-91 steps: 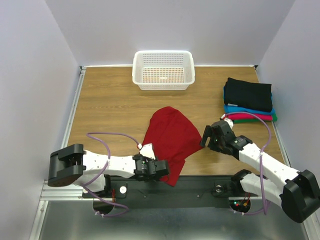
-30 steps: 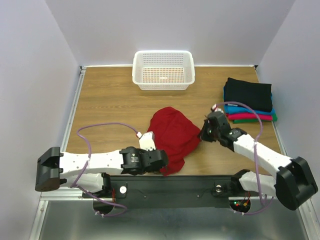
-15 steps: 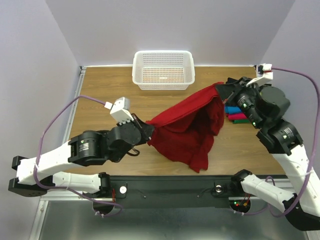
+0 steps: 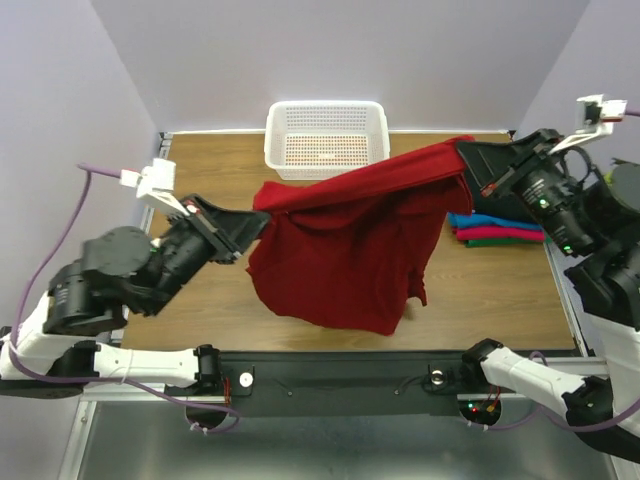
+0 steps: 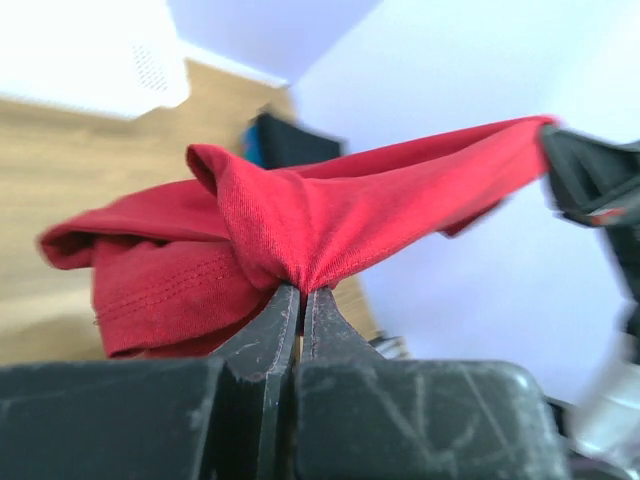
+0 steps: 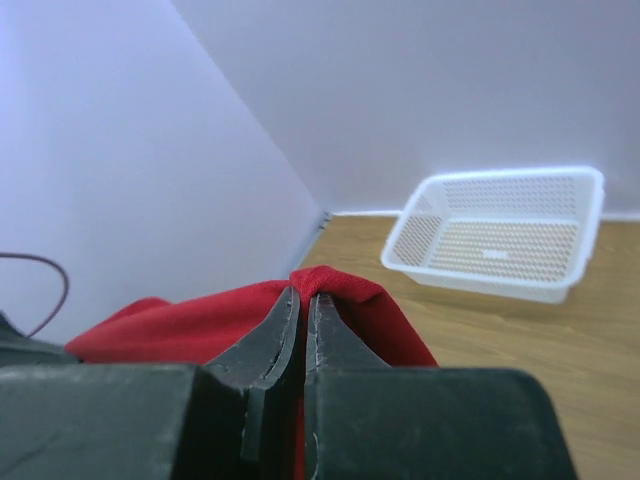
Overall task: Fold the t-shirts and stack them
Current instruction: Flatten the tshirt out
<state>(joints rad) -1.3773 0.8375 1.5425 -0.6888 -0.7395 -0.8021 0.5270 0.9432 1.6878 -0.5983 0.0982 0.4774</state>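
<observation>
Two grippers pinch the dark red t-shirt (image 4: 340,250), one at each end. The left gripper (image 4: 258,216) is clamped tight on a bunched fold, and the right gripper (image 4: 466,155) is pressed together on the opposite edge. The shirt hangs stretched between them above the table (image 4: 200,180), body sagging. The step looks like spreading it out before folding. The next move likely calls for laying it down flat and smooth. The folded stack (image 4: 497,228) sits at the right edge.
</observation>
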